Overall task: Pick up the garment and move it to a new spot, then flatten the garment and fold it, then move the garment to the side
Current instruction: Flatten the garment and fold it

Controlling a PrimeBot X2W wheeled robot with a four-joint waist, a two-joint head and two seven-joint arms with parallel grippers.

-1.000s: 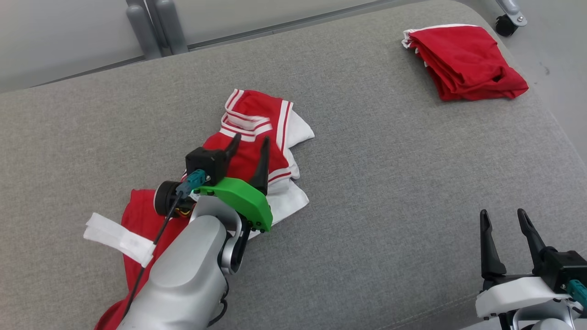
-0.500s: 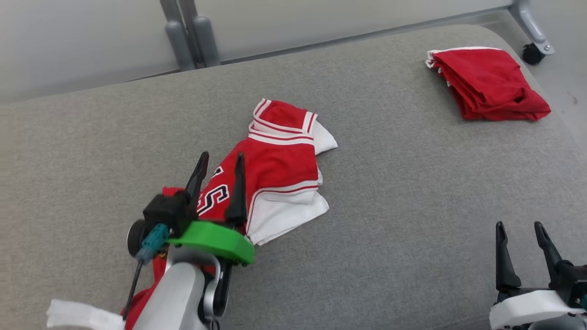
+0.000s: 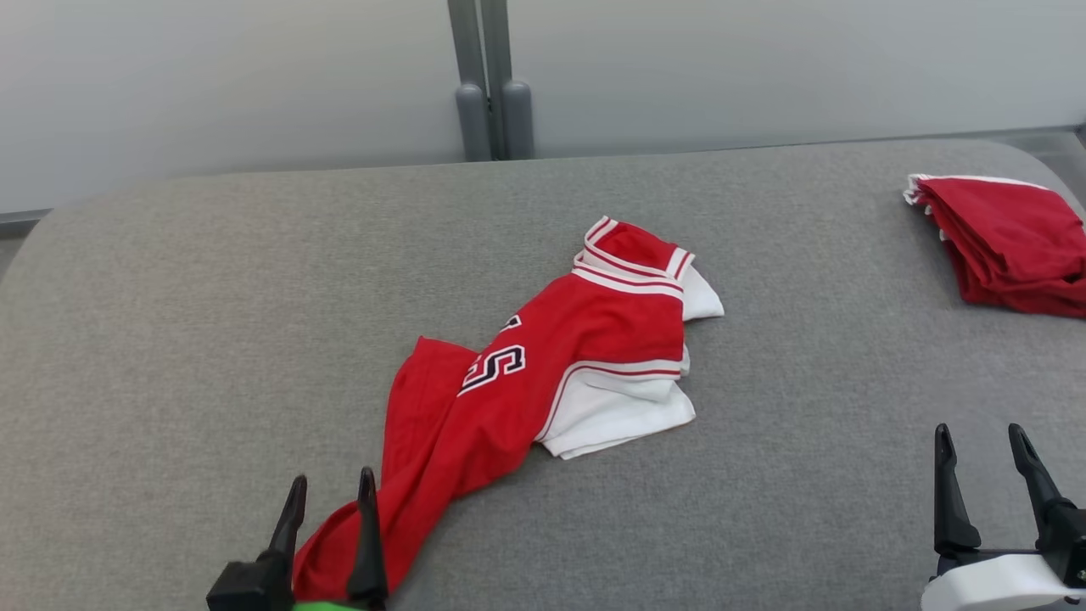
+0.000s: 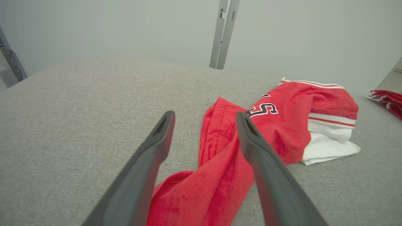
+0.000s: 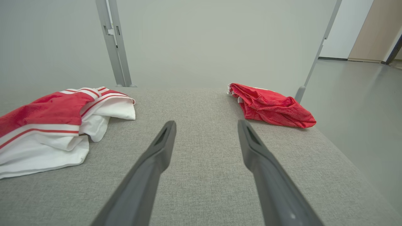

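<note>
Red-and-white jersey (image 3: 551,373) lies crumpled mid-bench (image 3: 212,297), its tail trailing toward 7 o'clock. Left hand (image 3: 332,477) is at that tail, fingers apart, empty. Right hand (image 3: 977,430) at 4 o'clock is likewise. Probably flattening: pinch separate hem corners, draw outward, low.

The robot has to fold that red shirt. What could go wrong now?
The jersey lies bunched and twisted, so the open left gripper at its near end might pinch several layers at once and leave it hard to flatten. The folded red garment sits close to the right edge of the grey cushion; pulling the jersey that way could nudge it off.
</note>
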